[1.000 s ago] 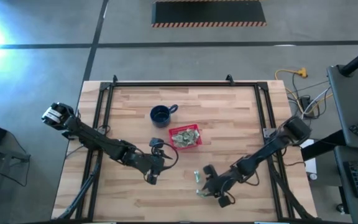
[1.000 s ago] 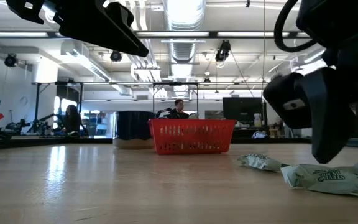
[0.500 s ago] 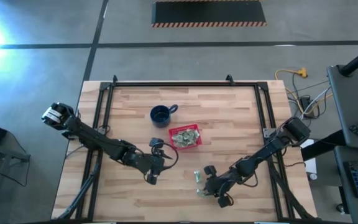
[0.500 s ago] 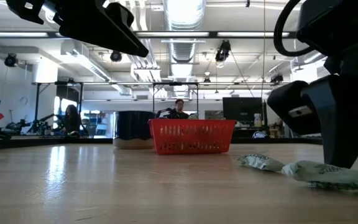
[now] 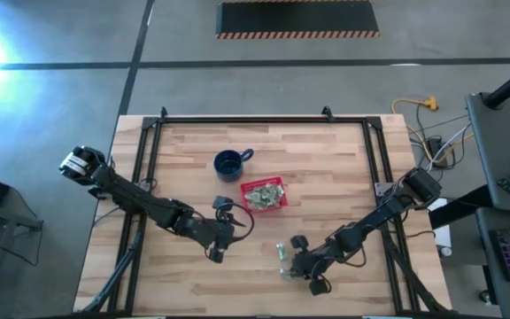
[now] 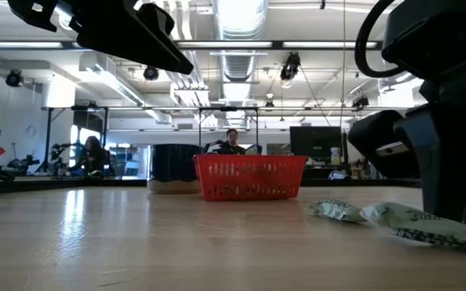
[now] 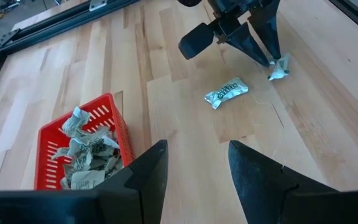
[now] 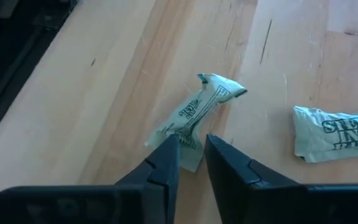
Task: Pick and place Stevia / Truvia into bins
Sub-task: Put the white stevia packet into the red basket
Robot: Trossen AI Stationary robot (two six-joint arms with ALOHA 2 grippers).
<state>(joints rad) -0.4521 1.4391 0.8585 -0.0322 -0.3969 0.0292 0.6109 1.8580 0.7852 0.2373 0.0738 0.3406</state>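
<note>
Right gripper low near the bench's front edge, jaws narrowed onto the end of a crumpled Stevia sachet — grip looks partial. Second sachet just beside. Left gripper hovers mid-bench, jaws spread, empty. Red basket holds sachets, centre; blue mug behind — bare wood elsewhere.

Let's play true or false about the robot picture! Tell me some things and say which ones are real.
1. The red basket already has sachets inside. True.
2. The dark blue mug sits inside the basket. False: it stands on the table beside it.
3. The right end effector is pinching a sachet on the table. True.
4. The left end effector holds a sachet. False: its fingers are open with nothing between them.
5. No loose sachets are left on the table. False: another loose sachet lies near the pinched one.
</note>
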